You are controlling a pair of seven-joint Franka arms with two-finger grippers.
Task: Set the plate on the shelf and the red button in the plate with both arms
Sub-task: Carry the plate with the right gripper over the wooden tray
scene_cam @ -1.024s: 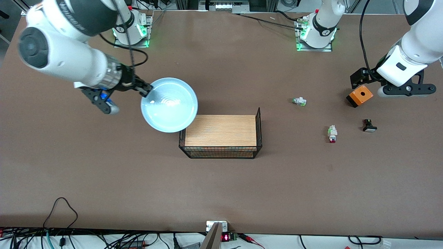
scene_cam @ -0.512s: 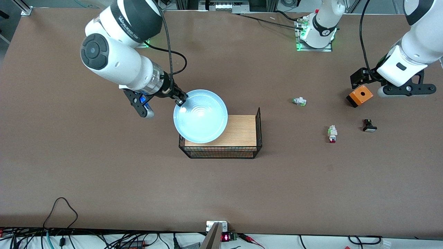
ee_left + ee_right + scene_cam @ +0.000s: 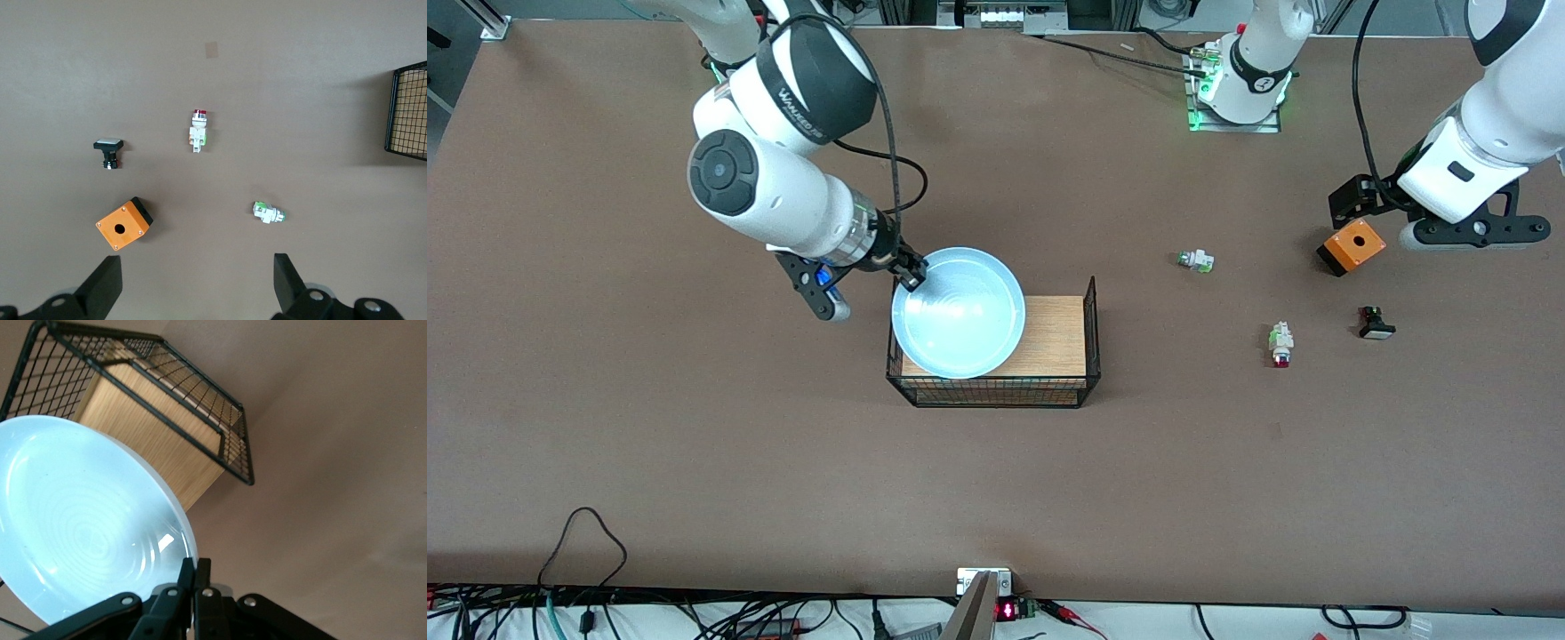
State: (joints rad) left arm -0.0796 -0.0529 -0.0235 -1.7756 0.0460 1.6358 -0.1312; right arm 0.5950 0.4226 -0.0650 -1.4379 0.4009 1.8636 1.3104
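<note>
We read clock directions on the front view, with 12 o'clock toward the robots' bases. The right pincer (image 3: 911, 274) is closed on the rim of the plate (image 3: 958, 313), pinching it at about the plate's 10 o'clock edge; in the right wrist view its fingers (image 3: 185, 577) meet tightly on the glossy blue lip. The plate sits over the wooden floor of the black wire basket (image 3: 1089, 338), covering the end toward the right arm; we cannot tell whether it rests on the wood or hangs just above it. The red button (image 3: 1280, 344) lies on the bare surface (image 3: 694, 444) at roughly 3 o'clock from the basket, well apart from it, untouched. From the red button, the orange box (image 3: 1352, 245) lies at 1 o'clock, the black button with a white cap (image 3: 1376, 324) at 3 o'clock, and the white part with a green tip (image 3: 1195, 260) between 10 and 11 o'clock. The left arm waits, its left pincer (image 3: 197, 287) spread wide open and holding nothing, over the surface beside the orange box.
</note>
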